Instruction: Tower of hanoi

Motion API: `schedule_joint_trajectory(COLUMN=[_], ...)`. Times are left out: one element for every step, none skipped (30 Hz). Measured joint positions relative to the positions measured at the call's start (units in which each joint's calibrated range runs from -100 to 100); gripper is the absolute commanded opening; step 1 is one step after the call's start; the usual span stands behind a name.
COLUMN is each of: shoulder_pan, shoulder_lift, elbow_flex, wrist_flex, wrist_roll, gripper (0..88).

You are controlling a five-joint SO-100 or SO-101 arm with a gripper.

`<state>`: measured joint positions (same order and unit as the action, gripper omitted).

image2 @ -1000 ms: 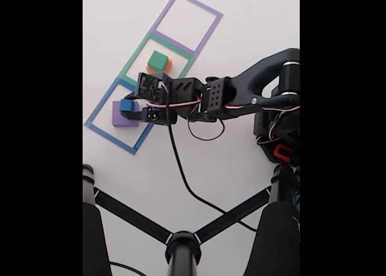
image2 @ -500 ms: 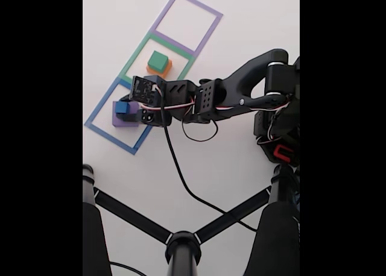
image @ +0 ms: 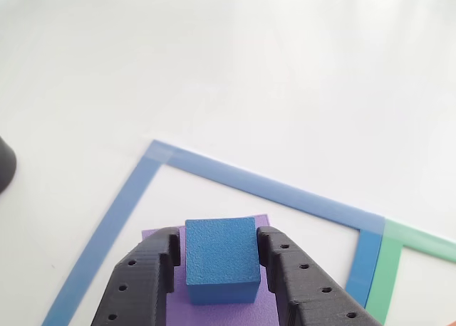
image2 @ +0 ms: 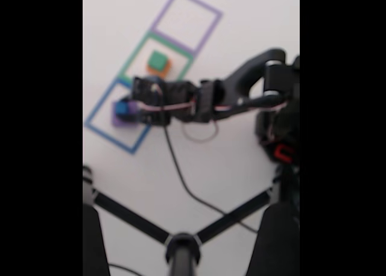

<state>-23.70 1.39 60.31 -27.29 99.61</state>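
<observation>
The matte, grainy blue cube [image: 221,260] sits on the flat purple block [image: 214,308] inside the blue taped outline [image: 249,181], pinched between the gripper [image: 221,283]'s two black, hole-dotted fingers [image: 142,280]. White smooth table [image: 249,70] lies open beyond the tape. In the blurred fixed view, the green block [image2: 158,59] rests on the orange block [image2: 161,69] in the green outline [image2: 137,49], well apart
</observation>
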Motion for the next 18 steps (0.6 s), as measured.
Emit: schedule_joint_trajectory(shoulder_pan=[0.0,0.0,0.0,0.0,0.0,0.0,0.0,0.0,0.1,0.1,0.1,0.1,0.1,0.1,0.1,0.1,0.1,0.1], shoulder_lift=[0.0,0.0,0.0,0.1,0.4,0.6,0.7,0.8,0.8,0.8,0.8,0.8,0.8,0.7,0.6,0.3,-0.2,-1.0], elbow_flex=[0.0,0.0,0.0,0.0,0.0,0.1,0.1,0.1,0.1,0.1,0.1,0.1,0.1,0.1,0.1,0.1,0.1,0.1], wrist_flex=[-0.3,-0.6,-0.7,-1.0,-1.2,-1.4,-1.6,-1.8,-2.2,-2.4,-2.5,-2.6,-2.6,-2.6,-2.6,-2.6,-2.6,-2.6], wrist_roll=[0.0,0.0,0.0,0.0,0.0,0.0,0.0,0.0,0.0,0.0,0.0,0.0,0.0,0.0,0.0,0.0,0.0,0.0], gripper=[14.3,14.8,15.4,16.4,17.6,18.6,19.4,19.6,19.8,20.1,20.2,20.1,20.1,20.1,20.1,19.9,19.7,19.6])
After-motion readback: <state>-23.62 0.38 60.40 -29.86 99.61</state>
